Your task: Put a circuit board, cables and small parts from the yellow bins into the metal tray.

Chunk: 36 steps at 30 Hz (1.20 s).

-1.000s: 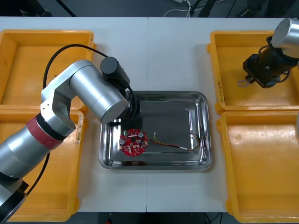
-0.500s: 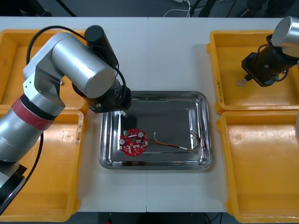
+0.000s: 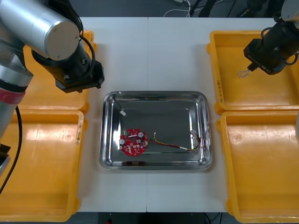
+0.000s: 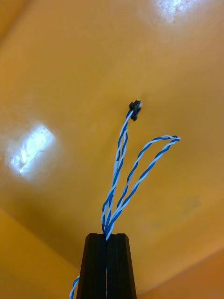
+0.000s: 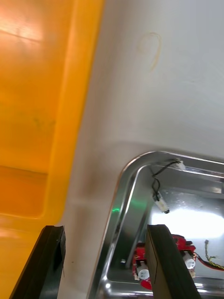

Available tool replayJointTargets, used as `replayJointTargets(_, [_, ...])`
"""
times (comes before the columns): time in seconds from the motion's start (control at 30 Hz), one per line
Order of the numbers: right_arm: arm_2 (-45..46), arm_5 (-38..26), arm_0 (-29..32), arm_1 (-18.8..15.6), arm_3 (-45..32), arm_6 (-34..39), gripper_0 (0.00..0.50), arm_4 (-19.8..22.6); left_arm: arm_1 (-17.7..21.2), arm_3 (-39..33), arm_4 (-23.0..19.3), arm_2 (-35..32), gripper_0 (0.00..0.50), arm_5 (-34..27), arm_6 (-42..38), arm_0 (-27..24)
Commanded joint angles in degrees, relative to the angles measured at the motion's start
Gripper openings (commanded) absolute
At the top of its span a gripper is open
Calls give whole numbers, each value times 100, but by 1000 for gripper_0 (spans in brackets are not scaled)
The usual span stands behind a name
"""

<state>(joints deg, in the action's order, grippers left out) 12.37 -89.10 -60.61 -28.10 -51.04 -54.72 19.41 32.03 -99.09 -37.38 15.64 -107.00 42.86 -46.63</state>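
The metal tray (image 3: 205,100) holds a round red circuit board (image 3: 133,142), a red and yellow cable (image 3: 175,145) and a thin black cable (image 3: 122,106) with white plugs in its far left corner. My left arm (image 3: 51,32) hangs over the far left yellow bin's inner edge. Its gripper (image 5: 107,266) is open and empty above the table, beside the tray corner (image 5: 135,163) where the black cable (image 5: 156,184) lies. My right gripper (image 3: 251,68) is over the far right bin, shut on a twisted blue and white cable (image 4: 126,177) whose loops dangle free above the bin floor (image 4: 56,70).
Two yellow bins flank each side: far left (image 3: 18,93), near left (image 3: 42,182), far right (image 3: 261,100), near right (image 3: 261,177). Bare white table (image 3: 154,56) lies beyond the tray and in front of it (image 3: 149,191).
My left arm has drawn back from the tray up and to the left, uncovering the black cable in the tray. My right gripper has closed on the blue and white cable and lifted it.
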Motion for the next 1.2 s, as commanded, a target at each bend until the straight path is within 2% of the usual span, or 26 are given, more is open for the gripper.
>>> replayJointTargets(0.03, [328,-441,-82,-178,-504,-724,0,-86,365,30,-112,-448,500,-93,1154,-285])
replayJointTargets(0.3, [328,-1206,120,-231,-1418,-988,0,-95,559,610,-94,-852,500,92,1980,-329])
replayJointTargets(0.47, [178,-1654,445,-319,-2235,-1093,0,72,682,1006,-6,-1028,500,329,2428,-338])
replayJointTargets(0.63, [-50,-2090,506,-310,-2754,-1207,0,186,752,1463,73,-1177,500,575,2859,-364])
replayJointTargets(0.8, [-428,-2090,533,-257,-3246,-1330,0,406,761,1876,231,-1203,500,918,3211,-443])
replayJointTargets(0.93, [-833,-2090,726,-257,-3738,-1497,0,784,761,2289,292,-1195,500,1278,3474,-522])
replayJointTargets(1.07, [-1272,-2090,963,-266,-4345,-2033,0,793,761,2579,292,-1168,500,1682,3571,-540])
replayJointTargets(1.2, [-1439,-2090,1122,-266,-4635,-2420,0,872,761,2737,310,-1072,500,1946,3615,-540])
